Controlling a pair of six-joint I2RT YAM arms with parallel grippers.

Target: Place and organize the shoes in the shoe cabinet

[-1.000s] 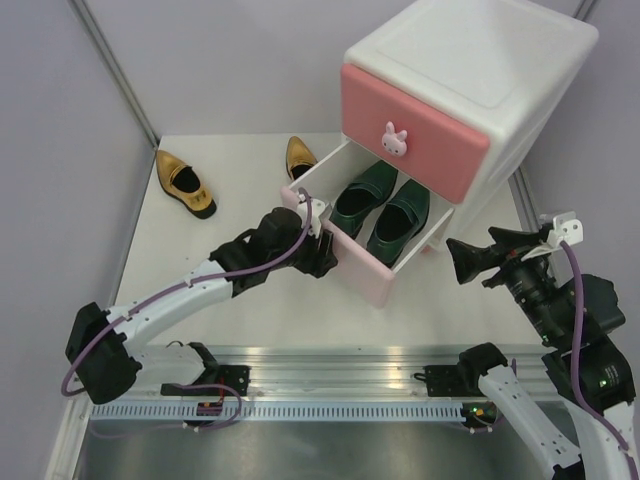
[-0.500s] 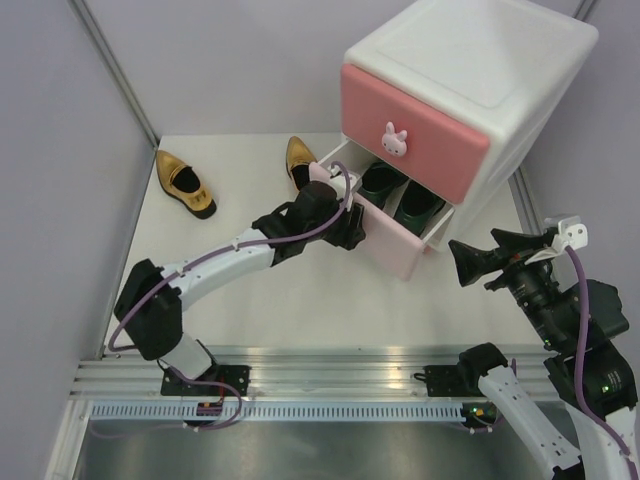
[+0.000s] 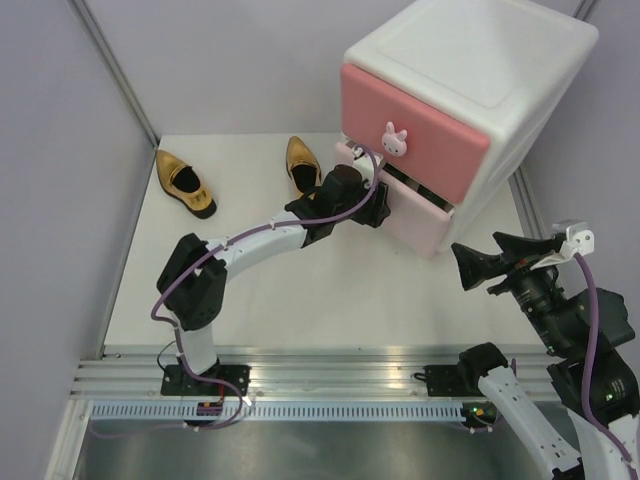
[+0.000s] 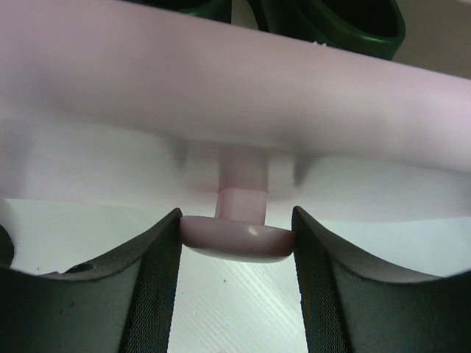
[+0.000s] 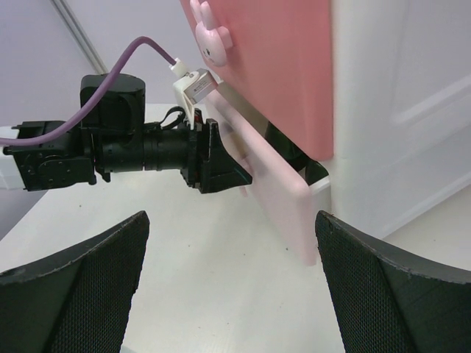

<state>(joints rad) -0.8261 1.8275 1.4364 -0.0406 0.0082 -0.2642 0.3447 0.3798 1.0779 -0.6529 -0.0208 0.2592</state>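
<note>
The white shoe cabinet [image 3: 480, 60] stands at the back right, its upper pink drawer closed with a bunny knob [image 3: 396, 139]. The lower drawer front [image 3: 418, 218] stands out only a little. My left gripper [image 3: 376, 206] is shut on the lower drawer's knob [image 4: 237, 239], a finger touching each side. Two green shoes [image 4: 346, 18] lie inside that drawer, their tops showing over the front. Two gold shoes lie on the table, one at the far left [image 3: 185, 183], one [image 3: 300, 163] beside the left arm. My right gripper [image 3: 470, 265] is open and empty, right of the drawer.
The right wrist view shows the left gripper [image 5: 213, 158] against the pink drawer front [image 5: 276, 198] and the cabinet's white side [image 5: 397, 110]. A wall rail [image 3: 115, 75] runs along the left. The table's front edge carries a metal rail [image 3: 330, 365].
My left gripper has pushed the lower drawer back into the cabinet, from wide open to nearly shut. The green shoes are now mostly hidden. The right arm has barely moved.
</note>
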